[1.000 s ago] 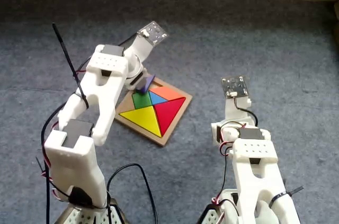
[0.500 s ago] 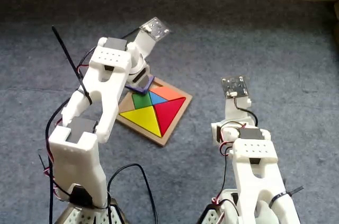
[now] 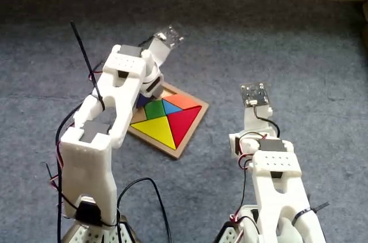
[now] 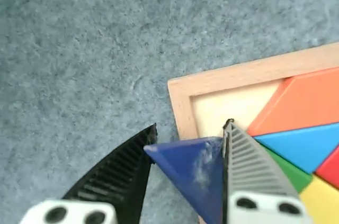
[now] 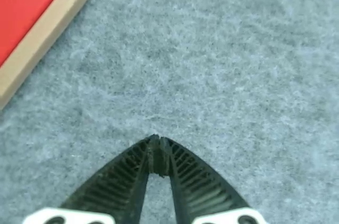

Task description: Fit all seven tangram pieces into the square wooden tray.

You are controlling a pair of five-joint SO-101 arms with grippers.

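My left gripper (image 4: 190,126) pinches the dark blue triangle (image 4: 196,171) at the tray (image 4: 180,107)'s bare corner, plain from my wrist; from above my own arm (image 3: 109,116) covers that corner. My right gripper (image 5: 159,142), fingers pressed together, hangs over carpet (image 5: 238,49) near the tray.

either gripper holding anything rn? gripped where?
Left gripper holds the blue triangle, pinched across its width: one corner against one finger, an edge against the other. Right gripper is shut on nothing.
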